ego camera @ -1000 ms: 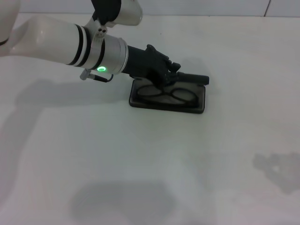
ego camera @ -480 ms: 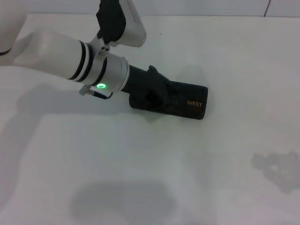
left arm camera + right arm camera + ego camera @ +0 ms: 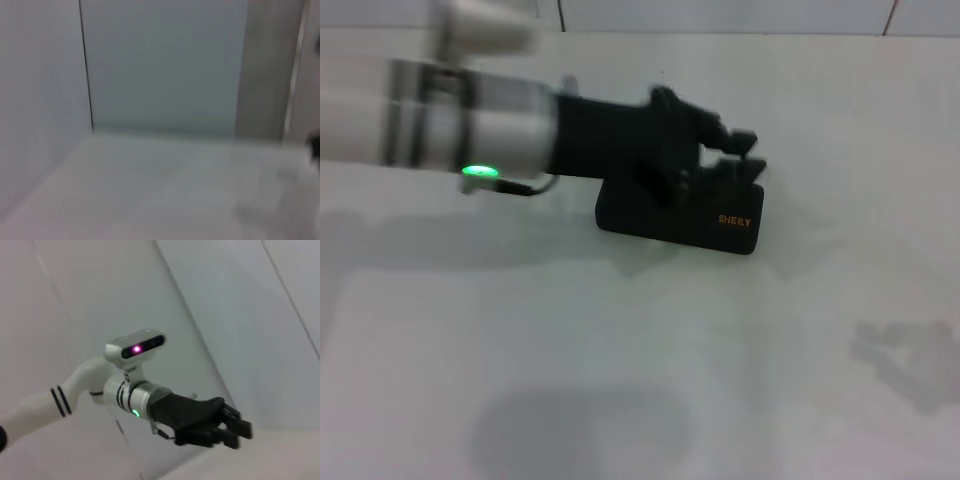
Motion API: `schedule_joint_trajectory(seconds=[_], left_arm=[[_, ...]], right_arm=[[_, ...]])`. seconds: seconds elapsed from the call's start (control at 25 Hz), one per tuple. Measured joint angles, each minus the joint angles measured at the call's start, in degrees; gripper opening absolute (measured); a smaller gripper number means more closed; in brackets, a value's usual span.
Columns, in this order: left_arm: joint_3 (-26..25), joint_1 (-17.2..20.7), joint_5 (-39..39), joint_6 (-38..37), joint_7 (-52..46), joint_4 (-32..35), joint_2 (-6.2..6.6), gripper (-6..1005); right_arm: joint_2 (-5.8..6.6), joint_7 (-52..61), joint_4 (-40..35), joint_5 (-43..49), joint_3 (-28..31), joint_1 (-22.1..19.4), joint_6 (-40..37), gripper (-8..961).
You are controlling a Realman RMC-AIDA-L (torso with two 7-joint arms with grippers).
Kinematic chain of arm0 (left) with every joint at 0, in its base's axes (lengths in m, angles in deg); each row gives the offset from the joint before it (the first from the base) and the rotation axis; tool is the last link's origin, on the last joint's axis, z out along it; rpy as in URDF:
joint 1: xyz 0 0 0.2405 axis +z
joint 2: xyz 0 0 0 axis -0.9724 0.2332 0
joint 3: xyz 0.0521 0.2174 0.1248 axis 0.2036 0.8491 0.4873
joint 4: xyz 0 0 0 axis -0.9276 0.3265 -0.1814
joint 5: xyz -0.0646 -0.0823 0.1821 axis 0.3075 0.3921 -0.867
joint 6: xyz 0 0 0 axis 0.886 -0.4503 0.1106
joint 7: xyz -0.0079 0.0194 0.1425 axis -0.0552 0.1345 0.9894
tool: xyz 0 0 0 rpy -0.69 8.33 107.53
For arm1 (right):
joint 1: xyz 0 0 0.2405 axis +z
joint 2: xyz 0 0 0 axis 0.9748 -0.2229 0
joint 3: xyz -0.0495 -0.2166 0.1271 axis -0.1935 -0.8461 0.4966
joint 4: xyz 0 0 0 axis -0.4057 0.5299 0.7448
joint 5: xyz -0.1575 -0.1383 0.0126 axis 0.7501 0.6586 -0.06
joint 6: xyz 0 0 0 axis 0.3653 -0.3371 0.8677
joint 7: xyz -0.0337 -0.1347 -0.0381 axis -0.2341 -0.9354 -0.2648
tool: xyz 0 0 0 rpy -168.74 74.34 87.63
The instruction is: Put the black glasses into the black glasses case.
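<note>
**Case shut, left gripper above it**

The head view shows the black glasses case (image 3: 682,216) closed on the desk (image 3: 640,350), glasses hidden. The left gripper (image 3: 735,160) moves above its lid; the right wrist view shows its fingers (image 3: 235,427) spread, holding nothing.

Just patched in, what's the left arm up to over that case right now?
The left gripper is moving well above the black glasses case, which lies shut on the white table with its orange lettering facing up. No glasses are visible outside the case. The right gripper is not in the head view.
</note>
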Motion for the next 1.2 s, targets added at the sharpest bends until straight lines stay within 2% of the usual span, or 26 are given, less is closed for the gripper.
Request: schedule_joint_trajectory(seconds=[0.12,0.2,0.32,0.4,0.48,0.6,0.64,0.84,1.04,1.2], left_arm=[[-9.05,3.49,8.22,-11.97,0.83,3.36,0.69,233],[-15.06,4.32,11.2,-19.38,4.62,-0.18,1.16,234],[-22.15,5.25,11.79,-26.81,11.62,-8.02,2.39,311],[-23.85,5.6,10.84,-27.57,13.65,-12.55,3.9,363],[-23.94,5.71,10.01,-28.02,15.44,-17.89,5.96,440],[-23.79,5.48,8.12,-30.29,18.23,-23.7,7.57,591],[-23.78,5.34,7.02,-30.97,19.25,-24.79,7.71,642],[-24.11,5.67,3.79,-31.39,21.97,-26.23,7.19,667],[-24.24,5.93,3.69,-31.14,24.43,-27.15,6.62,667],[-24.33,6.18,3.82,-30.88,24.92,-27.35,6.34,667]], right_arm=[[-0.18,-4.57,0.01,-3.18,-0.69,0.72,-2.29,180],[-0.25,-5.79,0.05,-5.23,-2.58,1.53,-2.26,181],[-0.27,-6.27,0.08,-7.84,-6.99,3.34,-0.61,275],[-0.29,-6.28,0.08,-9.44,-9.8,5.02,0.81,337],[-0.34,-6.04,0.07,-10.41,-11.77,7.01,2.11,434],[-0.51,-4.29,0.26,-10.61,-14.78,11.05,5.81,579],[-0.55,-3.76,0.34,-10.56,-15.55,11.76,6.6,616],[-0.66,-0.29,0.8,-10.41,-20.93,16.72,10.81,800],[-0.91,0.93,1.26,-10.72,-22.84,19.09,11.57,853],[-0.92,1.38,3.19,-10.73,-23.71,20.39,11.87,853]])
